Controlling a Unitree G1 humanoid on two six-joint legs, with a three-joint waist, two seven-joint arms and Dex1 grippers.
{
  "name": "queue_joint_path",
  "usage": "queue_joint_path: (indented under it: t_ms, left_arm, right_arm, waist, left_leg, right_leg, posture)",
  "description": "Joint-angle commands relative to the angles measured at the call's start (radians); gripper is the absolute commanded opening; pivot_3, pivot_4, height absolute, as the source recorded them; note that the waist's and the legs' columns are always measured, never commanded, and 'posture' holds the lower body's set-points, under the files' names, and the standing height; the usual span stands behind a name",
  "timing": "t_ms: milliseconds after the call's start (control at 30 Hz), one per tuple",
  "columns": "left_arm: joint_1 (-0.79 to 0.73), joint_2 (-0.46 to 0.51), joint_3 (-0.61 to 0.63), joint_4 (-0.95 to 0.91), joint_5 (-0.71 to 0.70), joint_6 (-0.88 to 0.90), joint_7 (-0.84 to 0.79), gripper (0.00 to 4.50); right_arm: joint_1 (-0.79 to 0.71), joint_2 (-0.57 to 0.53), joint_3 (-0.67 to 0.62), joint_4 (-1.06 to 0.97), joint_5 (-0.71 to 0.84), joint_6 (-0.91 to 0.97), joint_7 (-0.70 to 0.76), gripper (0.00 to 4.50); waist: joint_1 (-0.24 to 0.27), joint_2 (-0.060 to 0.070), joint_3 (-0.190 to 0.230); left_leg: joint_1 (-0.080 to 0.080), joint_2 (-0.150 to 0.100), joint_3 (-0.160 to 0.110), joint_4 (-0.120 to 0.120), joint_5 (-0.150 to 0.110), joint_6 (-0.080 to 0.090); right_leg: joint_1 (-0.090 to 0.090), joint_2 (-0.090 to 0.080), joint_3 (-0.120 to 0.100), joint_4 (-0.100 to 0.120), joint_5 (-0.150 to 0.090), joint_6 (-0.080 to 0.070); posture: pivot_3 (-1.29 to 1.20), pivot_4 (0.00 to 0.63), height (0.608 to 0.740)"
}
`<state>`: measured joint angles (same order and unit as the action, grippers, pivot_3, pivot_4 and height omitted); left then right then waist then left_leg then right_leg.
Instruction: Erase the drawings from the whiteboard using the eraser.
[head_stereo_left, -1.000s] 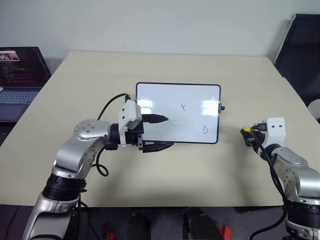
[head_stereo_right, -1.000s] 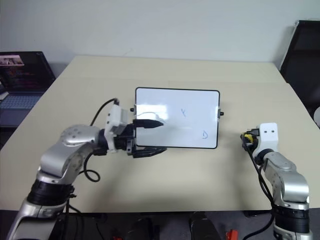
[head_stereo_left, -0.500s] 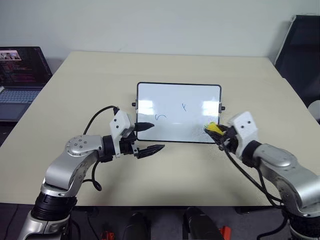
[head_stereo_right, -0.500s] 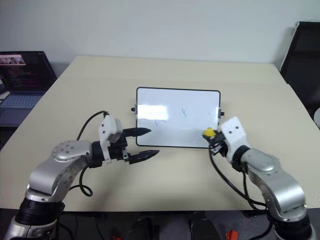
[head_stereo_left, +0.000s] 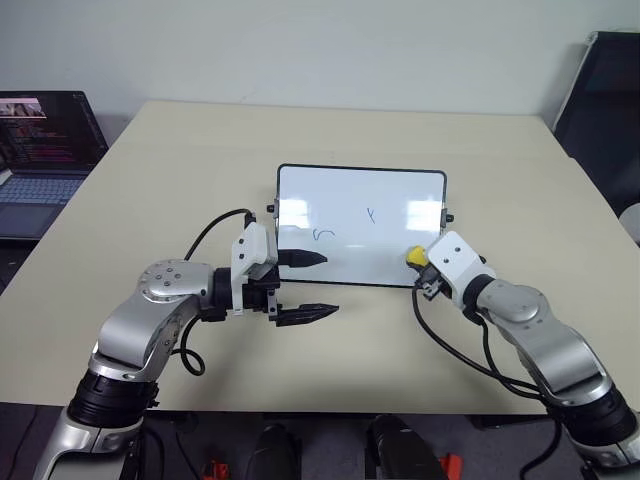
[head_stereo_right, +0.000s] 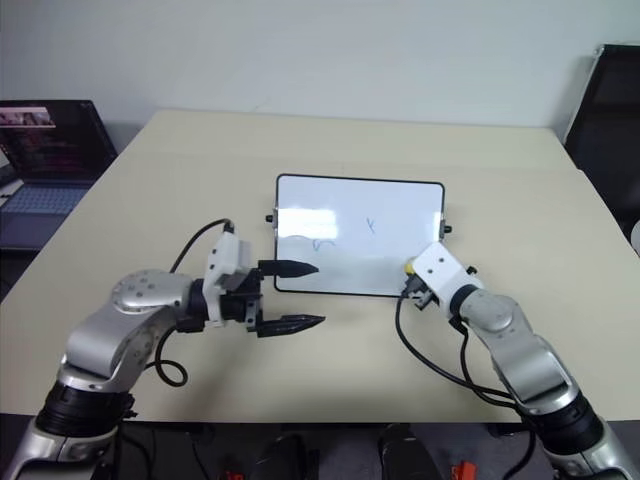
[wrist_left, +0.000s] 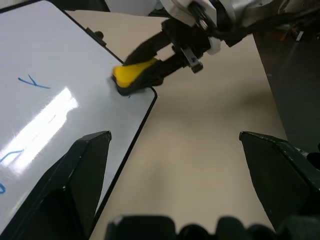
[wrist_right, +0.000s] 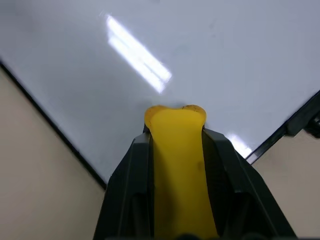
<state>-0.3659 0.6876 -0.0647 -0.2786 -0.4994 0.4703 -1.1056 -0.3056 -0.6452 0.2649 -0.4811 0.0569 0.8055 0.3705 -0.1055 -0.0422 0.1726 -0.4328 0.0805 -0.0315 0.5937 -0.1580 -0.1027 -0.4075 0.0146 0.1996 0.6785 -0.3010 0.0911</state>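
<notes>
Rubbing the eraser (head_stereo_left: 415, 257), clamped in my right claw (head_stereo_left: 421, 262), on the whiteboard (head_stereo_left: 361, 226) corner, two drawings (head_stereo_left: 371, 213) left, left claw (head_stereo_left: 313, 287) spread.

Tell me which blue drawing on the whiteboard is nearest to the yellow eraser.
The small X-like mark near the whiteboard's middle; the curved scribble lies farther left, away from the eraser.
</notes>
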Motion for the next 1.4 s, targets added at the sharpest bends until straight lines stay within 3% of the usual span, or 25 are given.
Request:
queue_joint_path:
  t_ms: [33, 333, 733, 1033, 1400]
  left_arm:
    - [-0.016, -0.004, 0.003, 0.004, 0.010, -0.026, 0.001, 4.50]
    - [0.006, 0.038, 0.027, 0.078, 0.031, -0.065, -0.031, 4.50]
    - [0.022, 0.040, 0.036, 0.112, 0.039, -0.092, -0.040, 4.50]
    - [0.023, 0.038, 0.034, 0.095, 0.034, -0.084, -0.039, 4.50]
    - [0.026, 0.033, 0.035, 0.089, 0.032, -0.083, -0.032, 4.50]
  right_arm:
    - [0.019, -0.038, 0.033, -0.025, -0.023, 0.030, 0.053, 1.00]
    - [-0.106, 0.063, -0.008, 0.067, -0.143, -0.054, -0.065, 1.00]
    - [-0.046, -0.038, 0.141, 0.026, -0.175, 0.002, 0.164, 1.00]
    - [-0.129, 0.021, 0.072, 0.121, -0.297, -0.103, 0.023, 1.00]
    - [-0.032, -0.057, 0.151, 0.037, -0.292, -0.111, 0.224, 1.00]
  waist:
    - [-0.001, 0.000, 0.000]
    - [-0.009, -0.001, 0.000]
    - [-0.007, -0.001, 0.000]
    - [-0.009, -0.002, 0.000]
    - [-0.007, -0.002, 0.000]
  left_leg:
    - [0.000, 0.000, 0.000, 0.001, 0.000, 0.000]
    - [0.001, 0.000, 0.000, 0.004, 0.000, 0.000]
    - [0.000, 0.000, 0.000, 0.001, 0.000, 0.000]
    - [0.001, 0.000, 0.000, 0.008, 0.001, 0.001]
    - [0.000, 0.000, 0.000, 0.006, 0.001, 0.001]
  right_leg:
    - [0.000, 0.000, 0.000, 0.000, 0.000, 0.000]
    - [0.001, 0.000, 0.001, 0.001, 0.003, 0.000]
    - [0.000, 0.000, 0.000, 0.000, 0.002, 0.000]
    - [0.000, 0.000, 0.001, 0.001, 0.003, 0.000]
    - [0.001, 0.000, 0.001, 0.001, 0.003, 0.000]
  posture:
    - [0.00, 0.150, 0.740]
    - [0.00, 0.150, 0.740]
    - [0.00, 0.150, 0.740]
    - [0.00, 0.150, 0.740]
    - [0.00, 0.150, 0.740]
